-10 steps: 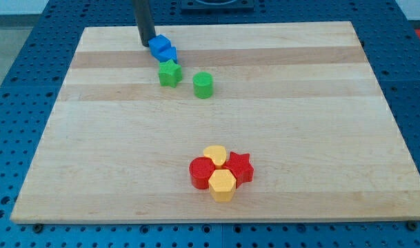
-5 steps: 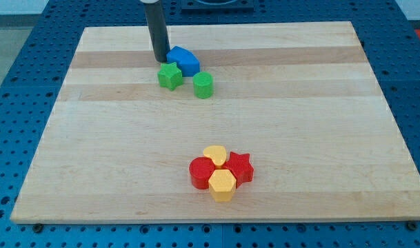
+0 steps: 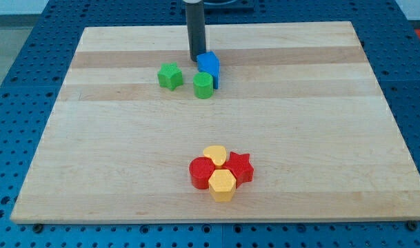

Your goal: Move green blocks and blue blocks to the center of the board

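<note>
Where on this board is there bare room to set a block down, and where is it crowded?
Bare: the board left of the red and yellow cluster, the whole right side, and the middle band between that cluster and the green blocks. Crowded: top centre, where my tip touches the blue blocks beside the green star.

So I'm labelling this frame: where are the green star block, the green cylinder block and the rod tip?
green star block (image 3: 170, 76), camera view, top face
green cylinder block (image 3: 203, 85), camera view, middle
my tip (image 3: 196, 59), camera view, rod's very end
</note>
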Robot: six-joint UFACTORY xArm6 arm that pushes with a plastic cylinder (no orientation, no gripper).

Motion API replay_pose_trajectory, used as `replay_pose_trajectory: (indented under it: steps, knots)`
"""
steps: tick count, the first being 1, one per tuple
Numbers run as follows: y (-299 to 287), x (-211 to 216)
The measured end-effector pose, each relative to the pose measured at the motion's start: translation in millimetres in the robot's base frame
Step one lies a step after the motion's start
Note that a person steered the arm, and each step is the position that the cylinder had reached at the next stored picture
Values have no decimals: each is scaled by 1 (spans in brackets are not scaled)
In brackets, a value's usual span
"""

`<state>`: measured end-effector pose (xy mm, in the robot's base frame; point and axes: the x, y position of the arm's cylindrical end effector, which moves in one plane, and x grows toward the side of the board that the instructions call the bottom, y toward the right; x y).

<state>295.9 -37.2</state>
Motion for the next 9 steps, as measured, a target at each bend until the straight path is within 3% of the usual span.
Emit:
replay_pose_trajectory:
  steps: [5,7,8,9]
  knots:
    - [0,28]
    - [-47,-18]
    - [-95,-21]
    - [-102,0]
